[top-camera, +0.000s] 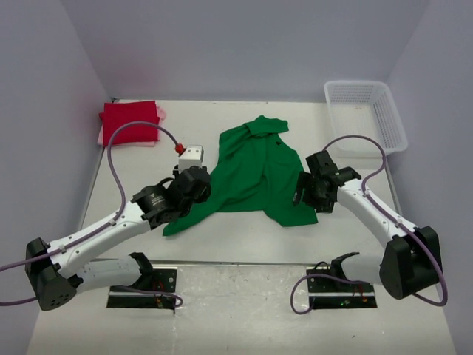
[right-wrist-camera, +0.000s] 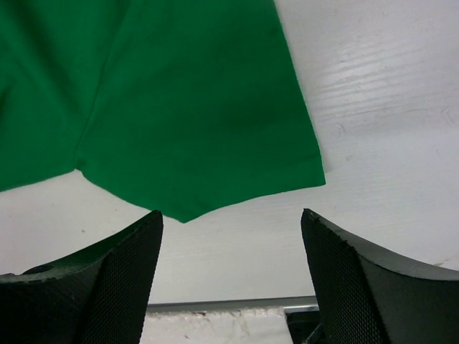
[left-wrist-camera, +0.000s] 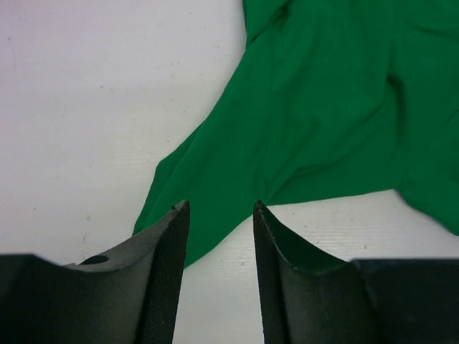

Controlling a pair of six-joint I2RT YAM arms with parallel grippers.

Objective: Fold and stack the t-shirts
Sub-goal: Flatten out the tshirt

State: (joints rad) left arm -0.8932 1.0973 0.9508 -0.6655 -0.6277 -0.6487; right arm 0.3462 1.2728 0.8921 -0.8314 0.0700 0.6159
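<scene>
Red t-shirt [top-camera: 131,122] folded on pink t-shirt [top-camera: 102,137], far left beyond green t-shirt [top-camera: 255,174]; left gripper [left-wrist-camera: 219,208], jaws part-spread, empty, over its left sleeve; right gripper [right-wrist-camera: 233,215], jaws wide, empty, off its right sleeve; basket [top-camera: 366,111] far right.

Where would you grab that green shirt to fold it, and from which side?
Pinch the green t-shirt at its two near corner flaps, coming low from the near table edge. Both lie flat, pointing at the open left fingers and right fingers.
</scene>
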